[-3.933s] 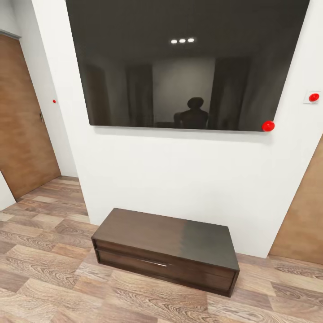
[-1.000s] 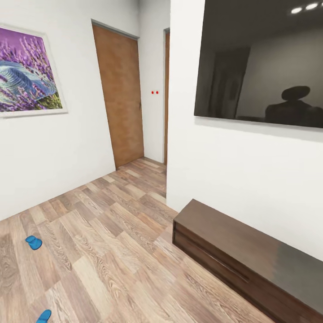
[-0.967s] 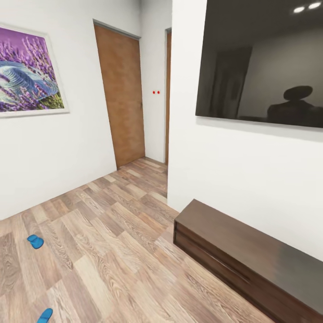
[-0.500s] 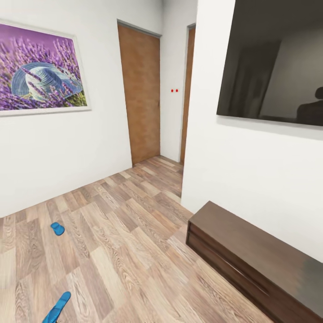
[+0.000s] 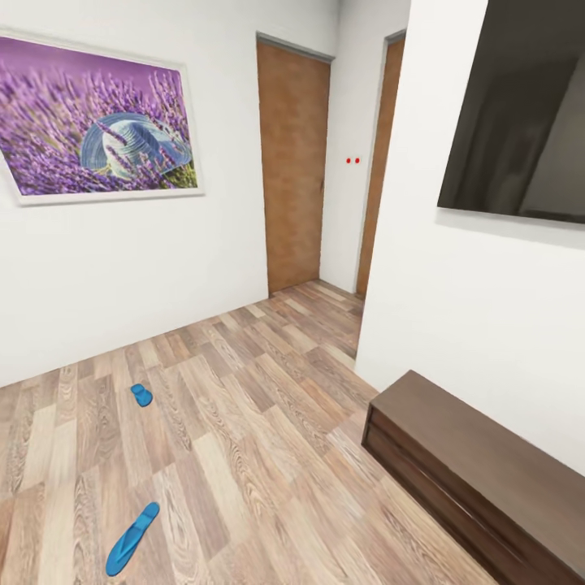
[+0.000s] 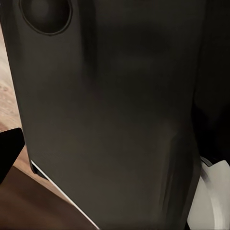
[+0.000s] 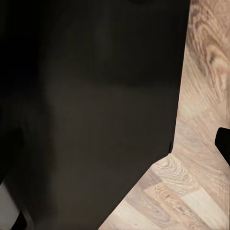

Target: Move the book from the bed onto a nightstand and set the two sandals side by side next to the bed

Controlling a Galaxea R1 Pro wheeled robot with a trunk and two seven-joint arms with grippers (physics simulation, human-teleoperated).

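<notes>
The pale wood plank floor [image 5: 244,455] runs across the room to the plain white walls [image 5: 106,276]. A big black flat screen [image 5: 520,114] hangs on the white wall to the right. Below it sits a long, low, dark brown wooden bench [image 5: 479,471]. A tall brown wooden door [image 5: 294,162] stands at the far end. On the left wall hangs a white-framed picture of purple flowers and a pale hat [image 5: 97,122].

Two small bright blue flat sandals lie on the floor, well apart. One sandal [image 5: 132,538] is close by, the other sandal [image 5: 141,396] is farther off, nearer the left wall.

Both wrist views are mostly blocked by a dark body panel [image 6: 110,110]. I cannot tell how either pincer stands.
</notes>
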